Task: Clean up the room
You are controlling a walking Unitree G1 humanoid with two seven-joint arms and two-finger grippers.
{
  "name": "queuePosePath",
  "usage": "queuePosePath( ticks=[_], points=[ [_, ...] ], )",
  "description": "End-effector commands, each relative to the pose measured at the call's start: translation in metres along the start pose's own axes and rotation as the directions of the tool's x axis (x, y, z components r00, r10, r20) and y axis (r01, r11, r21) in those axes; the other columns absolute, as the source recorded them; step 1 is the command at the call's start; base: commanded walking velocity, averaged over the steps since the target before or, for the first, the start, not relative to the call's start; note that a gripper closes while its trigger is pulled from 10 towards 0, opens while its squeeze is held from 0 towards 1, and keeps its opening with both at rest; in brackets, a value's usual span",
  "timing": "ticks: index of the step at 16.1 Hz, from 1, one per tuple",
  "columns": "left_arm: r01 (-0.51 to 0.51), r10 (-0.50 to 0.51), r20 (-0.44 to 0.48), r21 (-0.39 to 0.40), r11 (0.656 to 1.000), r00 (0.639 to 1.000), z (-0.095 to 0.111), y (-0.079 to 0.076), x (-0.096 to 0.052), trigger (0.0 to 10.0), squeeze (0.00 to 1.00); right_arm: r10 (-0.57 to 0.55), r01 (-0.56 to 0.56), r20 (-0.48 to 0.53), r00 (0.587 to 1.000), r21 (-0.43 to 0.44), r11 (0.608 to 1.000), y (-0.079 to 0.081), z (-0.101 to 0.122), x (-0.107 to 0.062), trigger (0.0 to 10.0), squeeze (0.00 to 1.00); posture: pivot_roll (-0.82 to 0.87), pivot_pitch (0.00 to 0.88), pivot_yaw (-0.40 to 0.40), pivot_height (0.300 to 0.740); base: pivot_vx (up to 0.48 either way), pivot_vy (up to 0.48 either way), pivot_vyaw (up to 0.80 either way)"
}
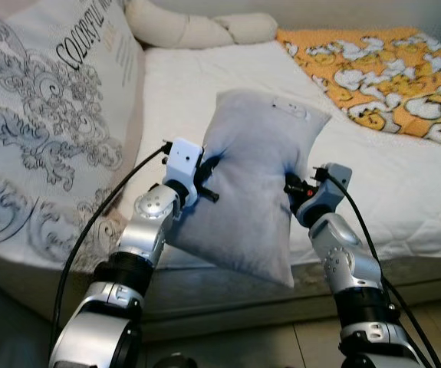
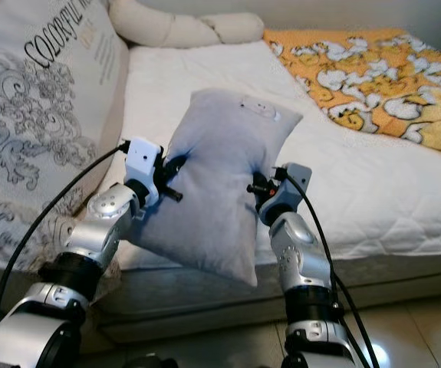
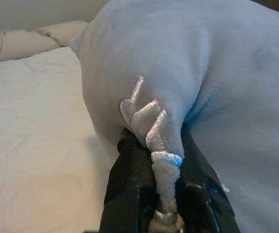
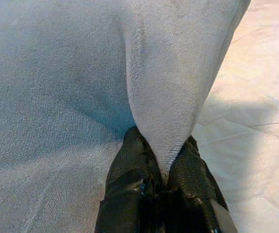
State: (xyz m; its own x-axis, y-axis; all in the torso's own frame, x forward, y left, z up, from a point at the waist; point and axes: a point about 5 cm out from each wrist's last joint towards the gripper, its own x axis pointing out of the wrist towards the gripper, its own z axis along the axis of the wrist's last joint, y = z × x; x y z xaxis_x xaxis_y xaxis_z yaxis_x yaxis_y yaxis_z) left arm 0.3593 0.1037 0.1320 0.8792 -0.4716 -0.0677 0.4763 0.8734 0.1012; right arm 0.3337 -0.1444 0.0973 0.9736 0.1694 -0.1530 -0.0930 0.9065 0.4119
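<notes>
Grey plush filled the middle: the pillow [image 1: 255,184] hung upright in the air, held off the bed [image 1: 404,176] by both grippers. On the pillow's left edge the left gripper [image 1: 208,165] was clamped tight on a pinched fold of fabric; in the left wrist view its fingers [image 3: 129,189] squeezed a bunched ridge of seam between them. On the pillow's right edge the right gripper [image 1: 291,186] was pinched just as hard on the cloth, its fingers [image 4: 129,179] closed with a tuck of fabric rising from between them. The pillow's lower corner hung past the mattress edge, above the floor [image 1: 281,345]. Left of the pillow a big printed cushion [image 1: 44,115] leaned. Behind the pillow lay white mattress. Farther back and to its right spread an orange patterned blanket [image 1: 381,69]. Behind it all, a cream bolster [image 1: 197,27] lay along the bed's far end.
</notes>
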Motion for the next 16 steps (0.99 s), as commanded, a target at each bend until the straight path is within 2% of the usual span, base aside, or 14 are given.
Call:
queuePosePath(
  ticks=[1, 4, 13, 15, 16],
  points=[
    [-0.025, 0.023, 0.054, 0.025, 0.999, 0.998, 0.0143, 0.0058, 0.0027, 10.0, 0.00, 0.008, -0.006, 0.030, 1.000, -0.043, 0.999, 0.0023, 0.0093, 0.0029, 10.0, 0.00, -0.01, 0.000, 0.012, 0.740, 0.000, 0.000, 0.00],
    [-0.034, 0.033, 0.048, 0.025, 0.999, 0.998, 0.0132, 0.0068, 0.0024, 10.0, 0.00, 0.017, -0.016, 0.019, 1.000, -0.066, 0.998, 0.0043, 0.0065, 0.0035, 10.0, 0.00, -0.02, 0.000, 0.014, 0.740, 0.189, 0.000, 0.00],
    [-0.042, 0.041, 0.043, 0.029, 0.999, 0.998, 0.0137, 0.0088, 0.0041, 10.0, 0.00, -0.019, 0.021, 0.030, 0.999, -0.065, 0.998, -0.0010, 0.0076, 0.0047, 10.0, 0.00, -0.02, 0.000, 0.025, 0.740, 0.322, 0.000, 0.00],
    [-0.044, 0.042, 0.044, 0.027, 0.999, 0.998, 0.0140, 0.0088, 0.0045, 10.0, 0.00, 0.002, 0.001, 0.032, 0.999, -0.093, 0.996, 0.0012, 0.0085, 0.0050, 10.0, 0.00, -0.02, 0.000, 0.025, 0.740, 0.336, 0.000, 0.00],
    [-0.045, 0.043, 0.044, 0.026, 0.999, 0.998, 0.0140, 0.0088, 0.0047, 10.0, 0.00, 0.002, 0.000, 0.031, 1.000, -0.090, 0.996, 0.0012, 0.0081, 0.0052, 10.0, 0.00, -0.02, 0.000, 0.023, 0.740, 0.356, 0.000, 0.80]
  ],
)
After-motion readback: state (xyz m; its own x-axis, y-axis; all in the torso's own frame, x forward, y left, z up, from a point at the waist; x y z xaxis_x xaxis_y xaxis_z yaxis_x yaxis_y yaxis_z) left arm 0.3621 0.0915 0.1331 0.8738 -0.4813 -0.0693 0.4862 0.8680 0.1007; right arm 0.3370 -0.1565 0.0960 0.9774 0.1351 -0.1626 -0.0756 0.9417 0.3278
